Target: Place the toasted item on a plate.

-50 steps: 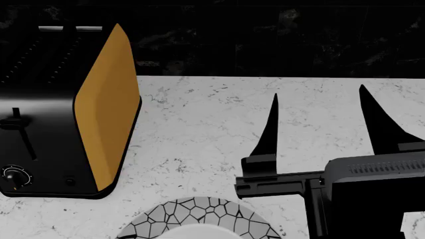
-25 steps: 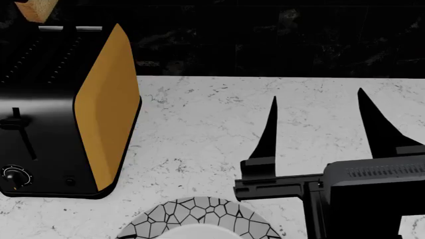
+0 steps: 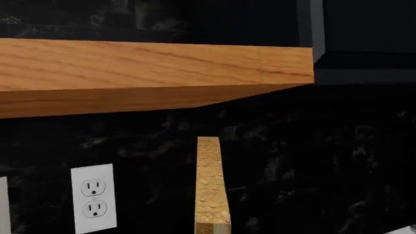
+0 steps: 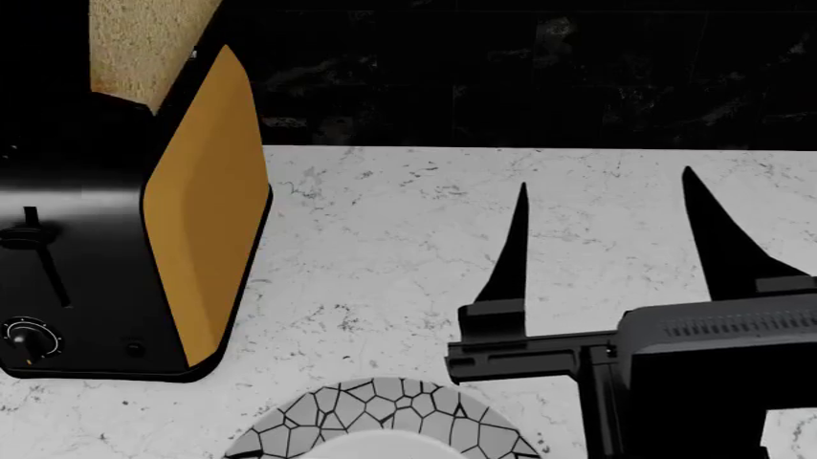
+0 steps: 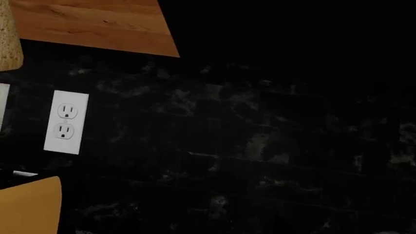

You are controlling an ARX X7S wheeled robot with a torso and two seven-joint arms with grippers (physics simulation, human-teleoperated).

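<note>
The plate (image 4: 383, 421) lies nearest on the marbled surface (image 4: 383, 249). Just right, the right gripper (image 4: 607, 215) is spread open and empty. Farther left, the bread (image 4: 147, 48) is above the toaster (image 4: 115, 220). The left gripper is only partly seen.

One slice of toast (image 4: 143, 48) shows above one black toaster (image 4: 121, 220) with an orange side. One mosaic-rimmed plate (image 4: 383, 416) sits at the near edge of the single white marble surface (image 4: 383, 249). One gripper (image 4: 607, 239), with two fingers, is visible, and another only partly. One wall outlet (image 3: 94, 197) and one wooden shelf (image 3: 149, 68) complete the count.
</note>
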